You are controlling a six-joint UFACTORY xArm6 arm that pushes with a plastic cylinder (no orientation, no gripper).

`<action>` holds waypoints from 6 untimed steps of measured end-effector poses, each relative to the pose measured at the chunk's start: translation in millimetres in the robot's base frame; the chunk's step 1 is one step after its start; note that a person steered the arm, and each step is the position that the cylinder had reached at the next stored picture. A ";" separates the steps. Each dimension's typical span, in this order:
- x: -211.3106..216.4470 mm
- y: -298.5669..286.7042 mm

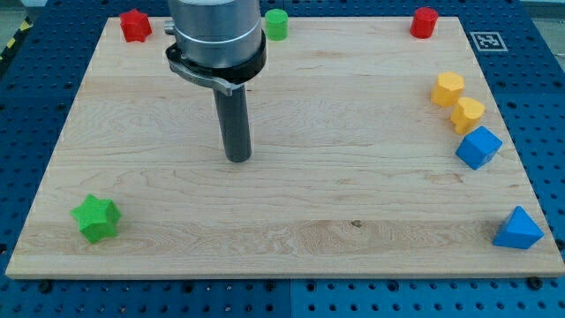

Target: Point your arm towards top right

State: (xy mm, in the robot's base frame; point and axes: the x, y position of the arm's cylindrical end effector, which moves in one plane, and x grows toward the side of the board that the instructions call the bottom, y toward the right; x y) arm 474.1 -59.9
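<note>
Resting my tip (237,160) on table (353,185) left of centre | no end effector, bare rod, touching no block | red cylinder (425,22) at top right, well apart | green cylinder (277,24) nearest, above

You have my tip (237,159) resting on the pale wooden board (291,238) left of centre, well apart from every block. Along the view's top edge sit the red star block (135,26), the green cylinder block (277,24) and the red cylinder block (425,22). At the view's right, two yellow blocks (448,88) (468,115), seemingly touching, lie above the blue cube (478,147). The blue triangular block (517,230) occupies the bottom right, the green star block (96,218) the bottom left.
</note>
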 end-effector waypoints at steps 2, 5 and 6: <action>-83.8 39.7; -195.9 175.5; -190.0 256.3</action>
